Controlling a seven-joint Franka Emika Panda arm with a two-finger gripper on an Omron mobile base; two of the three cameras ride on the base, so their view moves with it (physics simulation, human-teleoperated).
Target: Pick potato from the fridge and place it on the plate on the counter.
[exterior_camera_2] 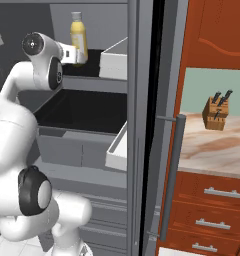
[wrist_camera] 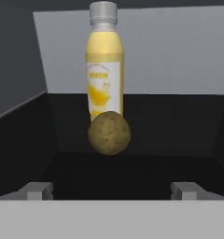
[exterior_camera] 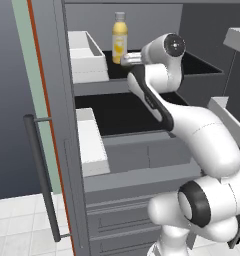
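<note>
gripper hangs released, jaws wide, inside the fridge facing the potato that sits ungrasped on the dark upper shelf before the yellow bottle, so picking and plating both seem left.

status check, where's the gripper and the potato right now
Gripper open, inside the fridge at the top shelf, aimed at the potato. Potato on the dark shelf, not yet grasped. Yellow bottle stands right behind it.
</note>
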